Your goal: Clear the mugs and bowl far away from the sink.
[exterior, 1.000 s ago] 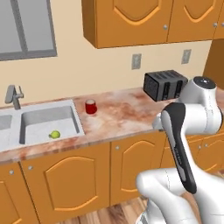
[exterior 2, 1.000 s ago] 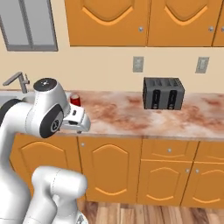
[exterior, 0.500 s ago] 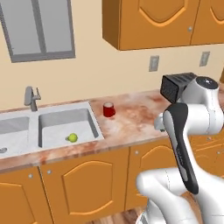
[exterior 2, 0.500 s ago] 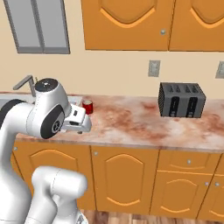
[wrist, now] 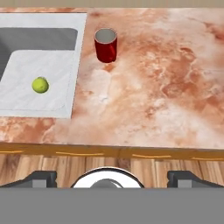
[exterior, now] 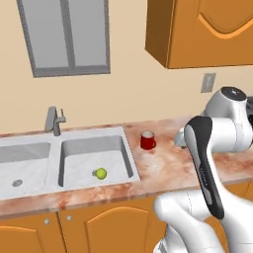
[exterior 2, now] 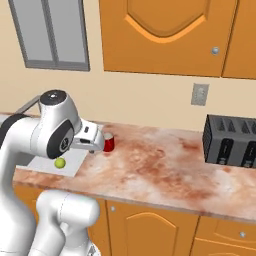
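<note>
The red mug [exterior: 147, 141] stands upright on the marble counter, just right of the sink [exterior: 89, 134]. In the hand view the mug [wrist: 106, 45] sits at the top, open side up, next to the sink's right basin [wrist: 43, 39]. My gripper [wrist: 112, 177] is open, its fingertips [wrist: 41, 177] far apart with nothing between them. It hovers above the floor in front of the counter, well short of the mug. From the right base view the gripper [exterior 2: 99, 145] partly covers the mug [exterior 2: 108, 142]. The bowl is out of view.
A small yellow-green ball [exterior: 101, 173] lies in the right basin. The grey faucet [exterior: 54, 121] rises behind the sink. A dark toaster [exterior 2: 232, 140] stands at the counter's right end. Wall cabinets hang above; wooden floor shows below the counter's front edge [wrist: 112, 151].
The base has driven left, so the whole scene slid right: both basins now show and the toaster is mostly hidden behind the arm in the left base view. The mug stays put on the counter.
</note>
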You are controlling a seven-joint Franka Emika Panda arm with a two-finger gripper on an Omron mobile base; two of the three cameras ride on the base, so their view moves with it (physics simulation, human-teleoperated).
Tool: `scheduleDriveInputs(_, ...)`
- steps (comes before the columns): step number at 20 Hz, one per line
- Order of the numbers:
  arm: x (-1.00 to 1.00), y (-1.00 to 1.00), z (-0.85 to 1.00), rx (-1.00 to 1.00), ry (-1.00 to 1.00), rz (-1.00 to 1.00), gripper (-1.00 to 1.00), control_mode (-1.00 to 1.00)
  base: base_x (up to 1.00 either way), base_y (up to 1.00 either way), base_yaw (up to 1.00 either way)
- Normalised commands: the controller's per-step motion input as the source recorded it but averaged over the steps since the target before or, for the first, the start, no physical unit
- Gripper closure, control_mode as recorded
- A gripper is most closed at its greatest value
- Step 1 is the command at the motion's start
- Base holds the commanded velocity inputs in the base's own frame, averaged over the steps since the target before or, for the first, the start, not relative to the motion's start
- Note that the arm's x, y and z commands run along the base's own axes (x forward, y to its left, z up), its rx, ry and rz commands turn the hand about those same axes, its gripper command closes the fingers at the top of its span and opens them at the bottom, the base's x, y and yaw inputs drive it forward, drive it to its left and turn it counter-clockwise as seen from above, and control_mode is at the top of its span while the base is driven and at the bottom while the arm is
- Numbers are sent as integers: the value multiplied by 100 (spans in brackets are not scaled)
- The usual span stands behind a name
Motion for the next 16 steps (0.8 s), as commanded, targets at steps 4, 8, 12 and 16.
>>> scheduleDriveInputs(4, 0, 0, 0, 0, 0, 0, -100, 100, 41, 0, 12)
scheduleDriveInputs(8, 0, 0, 0, 0, 0, 0, -100, 100, 51, 0, 9)
scheduleDriveInputs(12, 13, 0, -5, 0, 0, 2, -100, -100, 38, 0, 5)
scheduleDriveInputs(16, 58, 0, -14, 0, 0, 7, -100, -100, 0, 0, 0)
